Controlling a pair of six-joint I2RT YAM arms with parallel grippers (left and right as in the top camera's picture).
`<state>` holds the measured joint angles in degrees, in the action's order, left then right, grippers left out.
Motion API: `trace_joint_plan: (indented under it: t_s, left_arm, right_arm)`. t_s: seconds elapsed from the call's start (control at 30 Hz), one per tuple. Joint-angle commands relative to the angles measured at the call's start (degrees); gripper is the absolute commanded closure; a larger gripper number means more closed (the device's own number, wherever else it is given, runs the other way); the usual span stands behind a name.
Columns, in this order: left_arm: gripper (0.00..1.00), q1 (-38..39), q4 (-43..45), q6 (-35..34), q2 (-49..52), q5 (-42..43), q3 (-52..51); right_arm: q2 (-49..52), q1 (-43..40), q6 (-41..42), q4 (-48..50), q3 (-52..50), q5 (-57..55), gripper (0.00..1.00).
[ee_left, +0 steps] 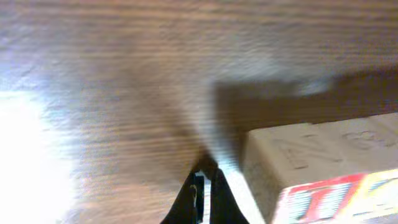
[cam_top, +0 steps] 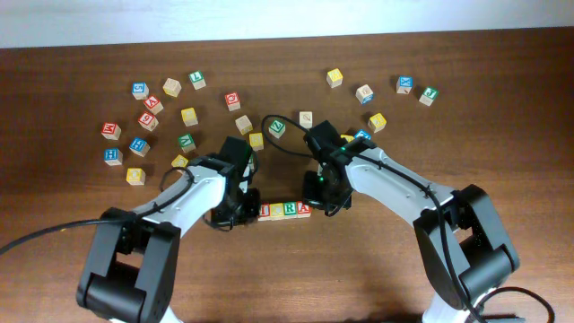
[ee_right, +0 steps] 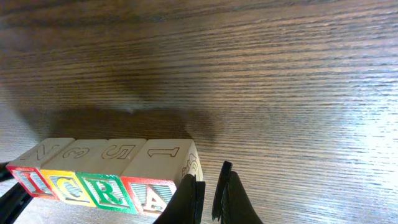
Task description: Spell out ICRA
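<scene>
This looks like a robotics lab bench set up for manipulation trials, not a home or a shop. A dark brown wood-grain table (cam_top: 502,108) fills the overhead view, with a plain pale wall strip (cam_top: 287,18) along its far edge. Two white-and-black jointed robot arms, the left arm (cam_top: 193,193) and the right arm (cam_top: 395,179), stand at the near edge. A thin black cable (cam_top: 36,235) trails off beside the left base. Small wooden alphabet cubes with coloured faces (cam_top: 188,116) lie scattered loose across the table, and a row of four such cubes (cam_top: 285,210) reads ICRA.
</scene>
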<state>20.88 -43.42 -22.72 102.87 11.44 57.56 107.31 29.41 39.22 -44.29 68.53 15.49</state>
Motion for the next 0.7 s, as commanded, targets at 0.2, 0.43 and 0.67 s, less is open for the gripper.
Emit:
trace_joint_plan:
  t_s: [0.2, 0.43, 0.67]
  left_arm:
    - [1.0, -0.04, -2.05, 0.46, 2.34, -6.54, 1.9]
    - [1.0, -2.19, -6.64, 0.48, -0.07, -6.8, 5.81]
    - [1.0, -4.92, -13.94, 0.46, -18.58, -6.78, 6.62]
  right_arm:
    - [-0.17, -1.62, 0.24, -1.73, -0.07, -1.6, 0.96]
    - [-2.93, -2.89, -2.38, -7.8, 2.08, -6.25, 0.96]
    - [-22.18, -3.56, -4.57, -18.4, 4.83, -15.17, 0.96]
